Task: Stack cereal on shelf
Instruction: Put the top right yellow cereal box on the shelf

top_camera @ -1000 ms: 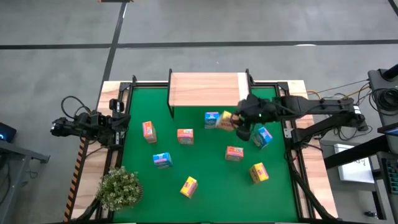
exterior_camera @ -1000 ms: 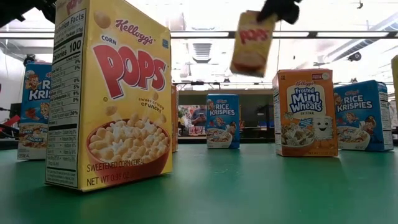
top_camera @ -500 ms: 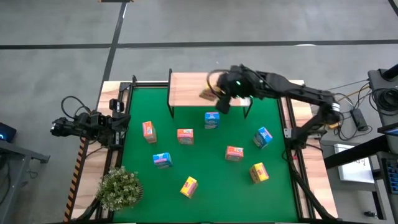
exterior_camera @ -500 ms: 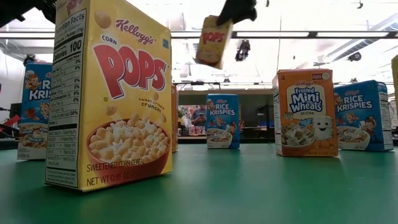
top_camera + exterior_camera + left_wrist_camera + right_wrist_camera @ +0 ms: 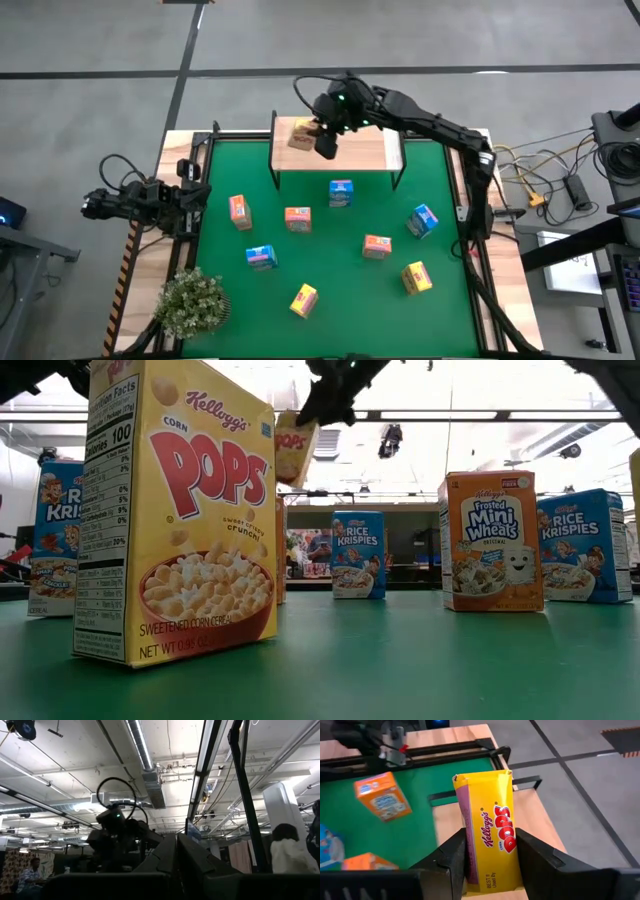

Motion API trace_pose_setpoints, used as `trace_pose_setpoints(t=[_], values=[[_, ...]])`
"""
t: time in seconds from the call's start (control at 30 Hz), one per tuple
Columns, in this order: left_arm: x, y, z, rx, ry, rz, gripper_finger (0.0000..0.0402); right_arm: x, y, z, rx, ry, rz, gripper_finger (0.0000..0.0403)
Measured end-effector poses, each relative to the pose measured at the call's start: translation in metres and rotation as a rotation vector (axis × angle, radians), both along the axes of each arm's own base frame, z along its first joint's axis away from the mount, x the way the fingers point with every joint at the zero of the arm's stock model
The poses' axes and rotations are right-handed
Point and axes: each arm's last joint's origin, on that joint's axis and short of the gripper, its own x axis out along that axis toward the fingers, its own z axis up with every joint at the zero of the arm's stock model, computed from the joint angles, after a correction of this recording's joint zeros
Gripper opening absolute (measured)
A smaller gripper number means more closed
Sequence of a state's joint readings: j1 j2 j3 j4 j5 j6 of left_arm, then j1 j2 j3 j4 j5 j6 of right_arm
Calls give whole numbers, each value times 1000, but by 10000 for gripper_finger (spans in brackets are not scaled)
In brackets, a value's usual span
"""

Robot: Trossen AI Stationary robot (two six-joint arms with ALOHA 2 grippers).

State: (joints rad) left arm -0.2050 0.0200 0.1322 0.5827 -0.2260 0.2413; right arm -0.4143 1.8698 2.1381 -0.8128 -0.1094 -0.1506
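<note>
Fingers (image 5: 451, 854) of the right gripper (image 5: 322, 138) clamped a yellow cereal box (image 5: 489, 838) between them, above the shelf (image 5: 355, 152); left gripper (image 5: 190, 196) rested clenched at the counter's edge.

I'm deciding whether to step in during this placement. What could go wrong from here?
The right gripper holds the yellow Corn Pops box above the left end of the shelf. Released there, it may tip off that edge onto the green mat. The box is carried tilted, so it may land on a corner and topple. The left gripper waits at the table's left edge, too far to help.
</note>
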Motion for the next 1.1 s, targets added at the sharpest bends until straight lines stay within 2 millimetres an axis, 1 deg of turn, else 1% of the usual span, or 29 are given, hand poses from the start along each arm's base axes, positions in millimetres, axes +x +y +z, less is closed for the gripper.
trace_pose_setpoints(t=[0.13, 0.33, 0.5, 0.63, 0.73, 0.9, 1.0, 1.1], values=[[0, 0, 0, 0, 0, 0, 0, 8, -16, -10, 2, 16, -20, 160], [0, 0, 0, 0, 0, 0, 0, 12, -32, -24, 11, 48, -41, 181], [0, 0, 0, 0, 0, 0, 0, 13, -36, -31, 12, 69, -43, 184], [0, 0, 0, 0, 0, 0, 0, 13, -37, -31, 7, 71, -39, 188], [0, 0, 0, 0, 0, 0, 0, 12, -36, -28, 7, 65, -42, 195], [0, 0, 0, 5, 0, 4, 0, 5, -32, -15, 7, 31, -62, 204], [0, 0, 0, 8, 0, 7, 0, 1, -30, -4, 20, -6, -82, 205], [0, 0, 0, 9, 0, 7, 0, -7, -25, 16, 49, -71, -117, 205]])
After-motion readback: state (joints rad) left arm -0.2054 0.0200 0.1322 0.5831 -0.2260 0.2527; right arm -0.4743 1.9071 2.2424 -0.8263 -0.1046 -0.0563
